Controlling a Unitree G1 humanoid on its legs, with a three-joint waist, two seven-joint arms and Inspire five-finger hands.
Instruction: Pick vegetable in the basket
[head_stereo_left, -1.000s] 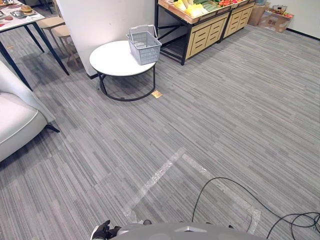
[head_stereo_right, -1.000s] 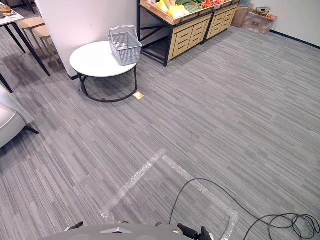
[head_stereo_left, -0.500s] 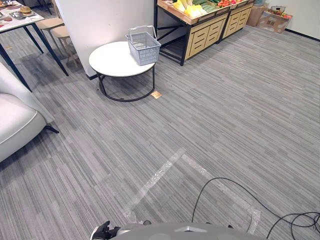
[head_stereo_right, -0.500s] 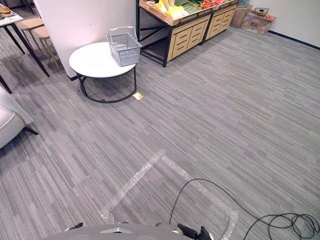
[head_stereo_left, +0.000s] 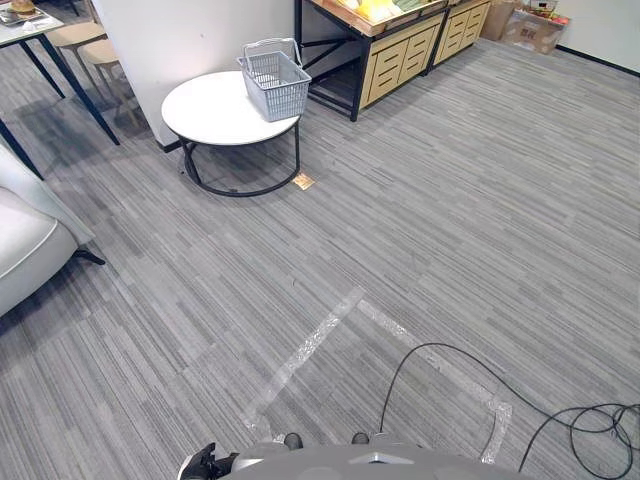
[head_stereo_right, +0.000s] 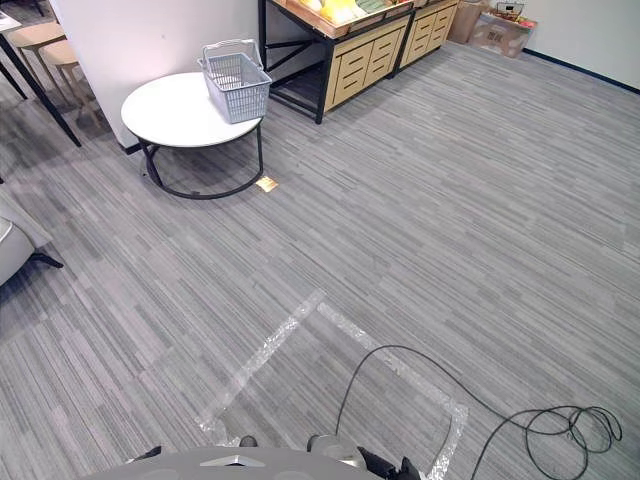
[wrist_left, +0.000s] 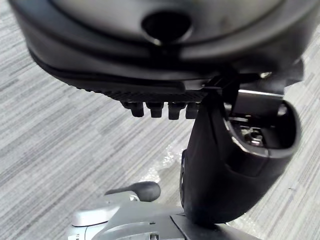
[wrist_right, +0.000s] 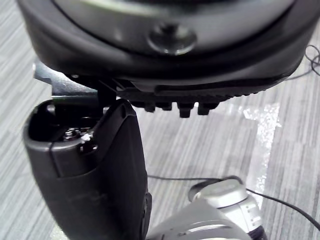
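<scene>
Far across the floor by the basket lie the vegetables; left hand and right hand hang loose, empty, so I judge walking over comes first.

A grey basket stood on the round white table at eleven o'clock (near its right edge). Wooden produce shelves stood at twelve, and a pale sofa at nine.

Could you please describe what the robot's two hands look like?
Both are glossy black. The left hand has a broad rounded bulk with a ridged edge, a row of stubby dark fingers and a thick rounded thumb, hollow at its base. The right hand mirrors it.
</scene>
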